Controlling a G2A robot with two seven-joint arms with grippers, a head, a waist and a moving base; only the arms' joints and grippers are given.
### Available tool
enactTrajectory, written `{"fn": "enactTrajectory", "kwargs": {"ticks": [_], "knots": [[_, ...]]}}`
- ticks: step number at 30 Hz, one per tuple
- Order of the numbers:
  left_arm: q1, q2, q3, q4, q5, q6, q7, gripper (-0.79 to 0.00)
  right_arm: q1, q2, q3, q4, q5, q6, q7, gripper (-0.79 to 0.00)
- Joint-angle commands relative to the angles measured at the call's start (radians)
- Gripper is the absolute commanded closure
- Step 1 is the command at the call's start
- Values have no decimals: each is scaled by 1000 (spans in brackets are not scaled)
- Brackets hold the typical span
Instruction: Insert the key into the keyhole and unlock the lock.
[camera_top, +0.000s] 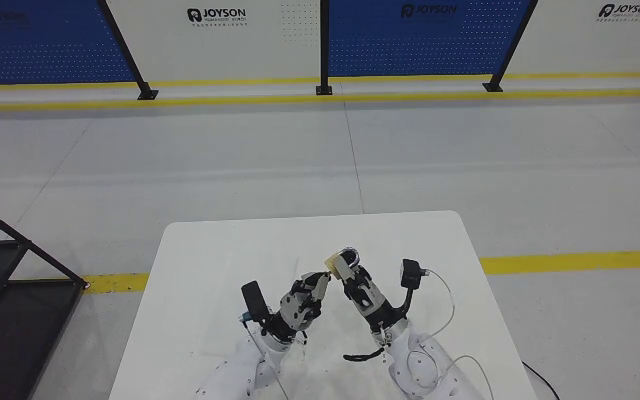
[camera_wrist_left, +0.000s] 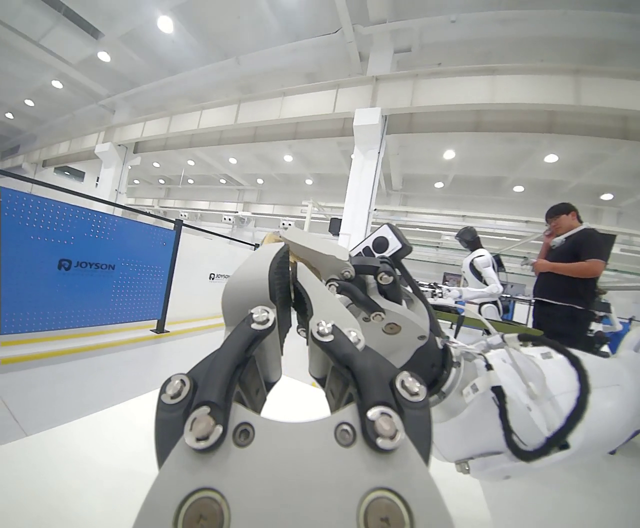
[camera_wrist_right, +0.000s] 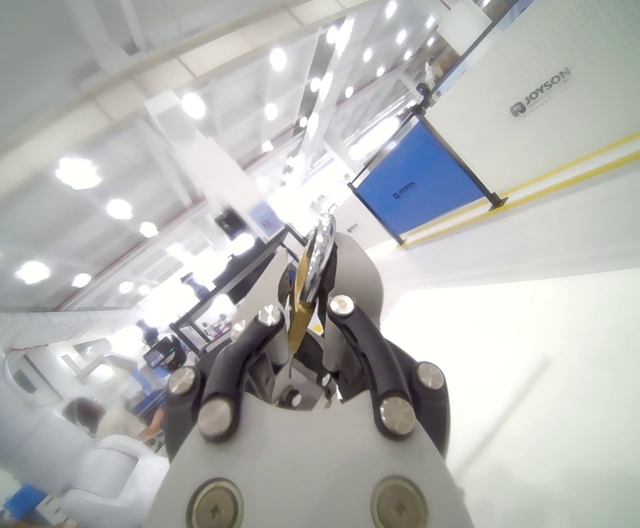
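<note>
Two grippers meet in the air over the table, about midway between its left and right sides. Our right gripper is clamped on the lock, with the gold body between its fingers and the shiny loop sticking out. Our left gripper has its fingers pressed together, tips right by the lock. We think the key is pinched there, but it is too small to see well. Picking up looks done. The key seems to be in already, and turning it seems left to do.
</note>
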Motion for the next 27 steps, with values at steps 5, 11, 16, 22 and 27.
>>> {"fn": "enactTrajectory", "kwargs": {"ticks": [5,11,16,22,27], "knots": [[-18,-6,22,36,51,91,62,0,1,0,-1,0,1,1,3,0],[-37,-9,35,63,90,163,104,0,1,1,0,0,8,2,3,0],[-53,-14,49,89,123,227,152,0,1,1,0,0,11,4,3,0],[-69,-17,57,118,171,326,191,0,2,1,-1,-1,15,7,4,0],[-74,-19,61,130,188,380,210,0,2,1,-2,-3,15,10,7,0]]}}
